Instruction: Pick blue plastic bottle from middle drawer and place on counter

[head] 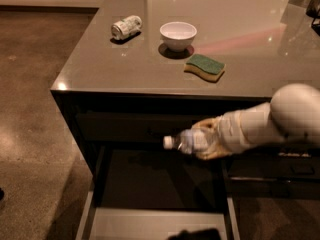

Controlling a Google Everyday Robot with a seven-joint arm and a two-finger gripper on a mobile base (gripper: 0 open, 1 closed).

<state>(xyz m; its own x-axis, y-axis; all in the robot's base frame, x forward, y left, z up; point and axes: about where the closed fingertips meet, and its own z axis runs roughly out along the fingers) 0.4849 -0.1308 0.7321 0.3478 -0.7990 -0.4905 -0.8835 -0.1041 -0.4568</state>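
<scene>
Gripper (205, 143): clenched on bottle (190, 140), held sideways above open drawer (145, 184).
Obstruction: counter (100, 64) edge is located overhead.
Counter: occupied by can (126, 27), bowl (178, 35), sponge (204, 67).

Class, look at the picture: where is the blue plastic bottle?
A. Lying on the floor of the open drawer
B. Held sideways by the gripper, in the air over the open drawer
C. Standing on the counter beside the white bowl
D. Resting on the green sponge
B: the gripper is closed on the blue plastic bottle, which hangs sideways above the open middle drawer and below the edge of the counter.
</scene>
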